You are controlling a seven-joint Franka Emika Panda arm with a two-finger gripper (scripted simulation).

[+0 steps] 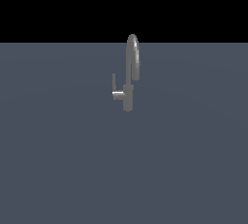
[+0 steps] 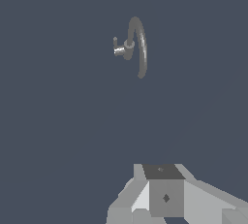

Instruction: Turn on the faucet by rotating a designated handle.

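Well ahead of my gripper [image 2: 164,208], out on the bare grey floor [image 1: 58,169], the faucet [image 1: 130,72] stands alone. Its handle [image 1: 115,88] juts from the body on the exterior view's left, its slim bar pointing up. Nothing is done yet, by my judgement: I am nowhere near it and hold nothing. My fingers lie outside the wrist view, so I cannot tell how far they are parted. The whole reach and turn remain.
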